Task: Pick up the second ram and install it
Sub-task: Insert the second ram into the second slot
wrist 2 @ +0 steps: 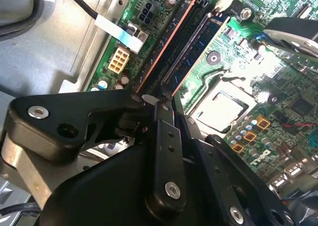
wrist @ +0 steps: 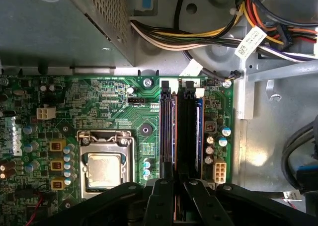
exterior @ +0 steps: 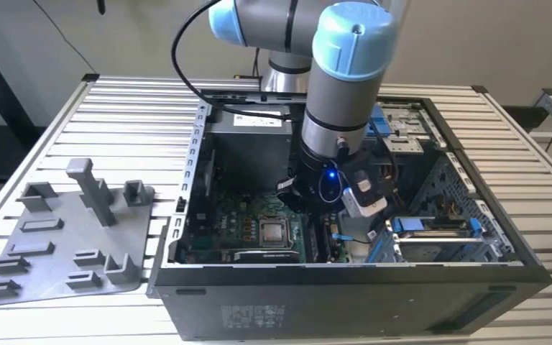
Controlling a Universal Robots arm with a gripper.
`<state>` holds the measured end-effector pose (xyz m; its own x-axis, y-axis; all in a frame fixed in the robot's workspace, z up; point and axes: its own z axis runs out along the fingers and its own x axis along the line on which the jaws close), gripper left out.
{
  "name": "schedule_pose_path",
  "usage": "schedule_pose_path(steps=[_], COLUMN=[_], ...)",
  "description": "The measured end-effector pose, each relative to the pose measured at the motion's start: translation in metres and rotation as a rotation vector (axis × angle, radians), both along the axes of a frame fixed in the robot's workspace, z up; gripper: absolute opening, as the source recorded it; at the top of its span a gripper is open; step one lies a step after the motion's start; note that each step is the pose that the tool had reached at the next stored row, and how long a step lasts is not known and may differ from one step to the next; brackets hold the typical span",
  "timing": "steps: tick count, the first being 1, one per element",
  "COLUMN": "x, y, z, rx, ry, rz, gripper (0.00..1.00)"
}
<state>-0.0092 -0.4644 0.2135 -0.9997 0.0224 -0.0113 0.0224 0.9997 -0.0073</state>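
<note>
Exterior view, arm: the arm is seen reaching down into an open computer case that lies on the slatted surface
Exterior view, jaws: they are hidden under the wrist, low over the motherboard
Exterior view, tray: a grey holder tray with upright posts is seen on the surface, well apart from the jaws and outside the case
Exterior view, socket: the processor socket is seen just beside the place where the wrist comes down

Second wrist view, jaws: the black fingers are drawn close together, and they appear clamped on the near end of the second ram
Second wrist view, ram: the dark stick with its orange edge is seen running straight away from the jaws, lying along a memory slot
Second wrist view, slot: a blue slot is seen alongside the stick, just to one side of the jaws
Second wrist view, socket: the processor socket is seen near the jaws, beyond the blue slot

First wrist view, jaws: the fingers are brought nearly together, with a thin brownish edge caught between them
First wrist view, ram: the second ram is seen directly ahead of the jaws, standing in line with its slot
First wrist view, neighbour: a black slot is seen touching distance aside of the stick
First wrist view, cables: bundled power cables are seen well beyond the far end of the slots
</note>
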Motion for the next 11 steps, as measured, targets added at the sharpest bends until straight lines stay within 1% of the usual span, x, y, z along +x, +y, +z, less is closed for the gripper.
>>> schedule_pose_path(steps=[2, 3, 4, 5, 11], x=[0.0000, 0.0000, 0.0000, 0.0000, 0.0000], y=[0.0000, 0.0000, 0.0000, 0.0000, 0.0000], z=[0.0000, -0.0001, 0.0002, 0.0027, 0.0299], rx=[0.0000, 0.0001, -0.0001, 0.0003, 0.0000], ry=[0.0001, 0.0000, 0.0001, 0.0000, 0.0002], rz=[0.000, 0.000, 0.000, 0.000, -0.001], gripper=[0.16, 0.23, 0.23, 0.23, 0.23])
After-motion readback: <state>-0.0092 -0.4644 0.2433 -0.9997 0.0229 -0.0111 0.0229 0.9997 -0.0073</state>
